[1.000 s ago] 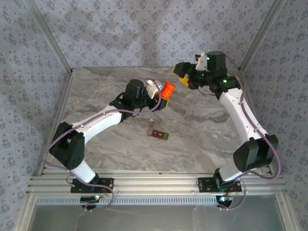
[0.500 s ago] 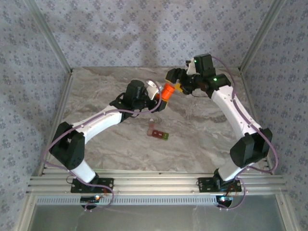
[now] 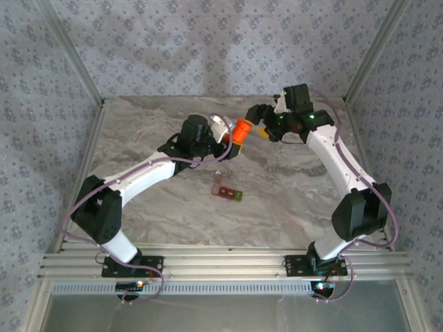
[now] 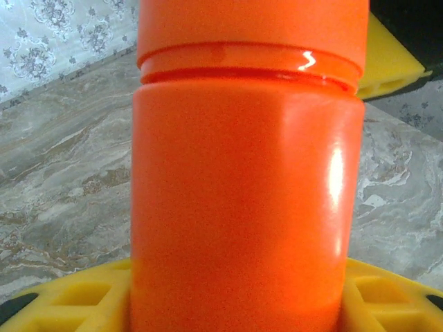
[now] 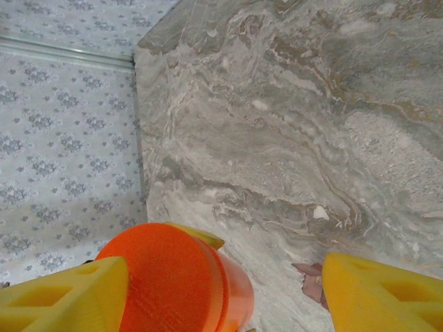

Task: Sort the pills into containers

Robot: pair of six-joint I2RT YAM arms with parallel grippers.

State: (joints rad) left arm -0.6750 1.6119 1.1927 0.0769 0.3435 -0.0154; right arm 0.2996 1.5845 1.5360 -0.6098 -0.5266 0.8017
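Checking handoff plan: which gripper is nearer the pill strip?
Left. The left gripper, holding the orange bottle, hangs just beyond the pill strip; the right gripper is farther back, at the bottle's cap.

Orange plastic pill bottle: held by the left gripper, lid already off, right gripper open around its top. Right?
No: the right wrist view shows an orange lid closing the orange plastic pill bottle. The left gripper does hold it, the right gripper open around its top.

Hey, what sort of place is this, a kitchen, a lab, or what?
Probably a robot test enclosure, not a home: a left arm and right arm bolted to an aluminium rail, a marble-patterned tabletop, and floral-patterned walls closing it in.
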